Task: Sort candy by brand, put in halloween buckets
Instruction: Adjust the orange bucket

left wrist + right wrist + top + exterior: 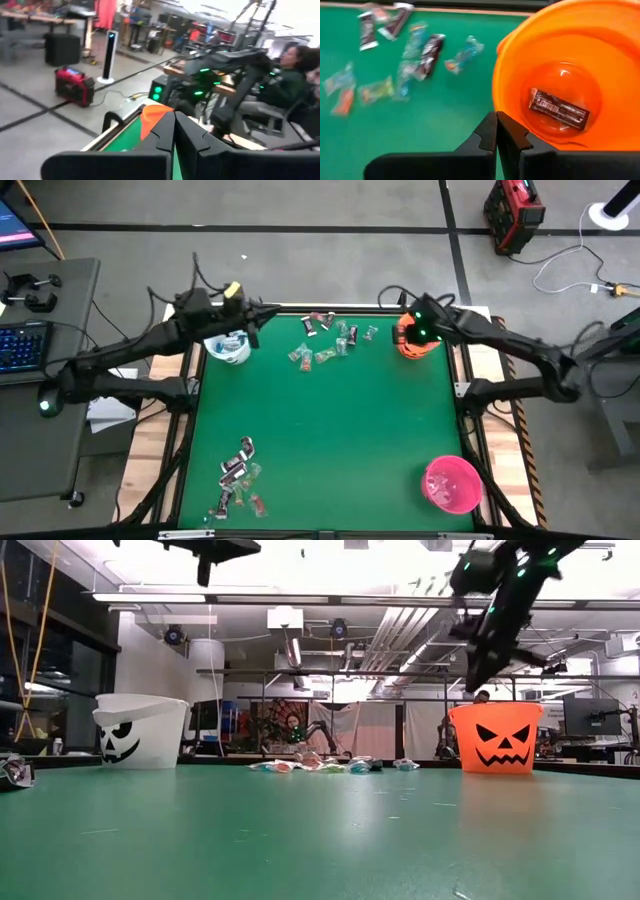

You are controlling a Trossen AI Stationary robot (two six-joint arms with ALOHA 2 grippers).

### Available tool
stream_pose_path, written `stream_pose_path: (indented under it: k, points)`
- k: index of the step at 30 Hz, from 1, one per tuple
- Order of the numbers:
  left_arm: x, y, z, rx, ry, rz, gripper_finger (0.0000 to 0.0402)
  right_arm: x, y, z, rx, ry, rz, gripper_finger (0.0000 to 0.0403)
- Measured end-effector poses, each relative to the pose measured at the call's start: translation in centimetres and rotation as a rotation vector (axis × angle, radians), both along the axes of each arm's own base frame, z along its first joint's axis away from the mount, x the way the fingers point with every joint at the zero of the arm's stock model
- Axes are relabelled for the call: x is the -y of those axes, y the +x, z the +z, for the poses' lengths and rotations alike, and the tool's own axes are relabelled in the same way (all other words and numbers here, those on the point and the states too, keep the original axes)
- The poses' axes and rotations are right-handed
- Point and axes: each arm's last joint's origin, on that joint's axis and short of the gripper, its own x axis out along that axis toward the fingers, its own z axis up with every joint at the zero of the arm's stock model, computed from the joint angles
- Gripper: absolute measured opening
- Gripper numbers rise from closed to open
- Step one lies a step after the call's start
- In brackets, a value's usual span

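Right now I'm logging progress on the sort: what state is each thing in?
Orange bucket: upright, one dark candy bar inside.
White bucket: upright, contents unclear.
Pink bucket: upright, looks empty.
Loose candy: unsorted on the table.
Right gripper: shut, empty, over the orange bucket's rim.
Left gripper: shut, empty.

no readable text, candy (559,109) wrapper lettering blurred

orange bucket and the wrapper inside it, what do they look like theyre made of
The orange bucket looks like glossy moulded plastic: bright highlights on its smooth floor and rim. The dark candy bar lying in it seems wrapped in shiny film or foil, judging by the glint and crimped ends; which one is hard to tell.
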Motion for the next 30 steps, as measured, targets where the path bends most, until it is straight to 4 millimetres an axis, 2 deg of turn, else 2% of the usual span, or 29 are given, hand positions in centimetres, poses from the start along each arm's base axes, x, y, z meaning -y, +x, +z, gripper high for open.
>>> stream_pose_path:
  k: [7,14,17,24,28,30]
  points:
    - [0.2,-2.2,0.6,-0.035,0.06,0.018,0.0,2.9,1.8,-0.5,-0.059,0.005,-0.06,0.0]
    - [0.3,-2.7,0.4,-0.061,0.047,0.027,0.0,4.7,3.1,-0.8,-0.16,0.025,-0.055,0.0]
    - [0.3,-2.7,0.4,-0.051,0.022,0.028,0.0,4.7,3.0,-0.6,-0.224,0.026,-0.041,0.0]
    - [0.3,-2.7,0.4,-0.048,0.014,0.032,0.0,4.2,2.0,1.2,-0.235,-0.035,-0.024,0.0]
    - [0.2,-2.7,0.4,-0.049,0.015,0.057,0.0,4.6,0.9,0.1,-0.304,0.015,-0.045,0.0]
    - [0.1,-2.8,0.4,-0.049,0.015,0.076,0.0,5.0,0.7,-0.7,-0.278,0.036,-0.038,0.0]
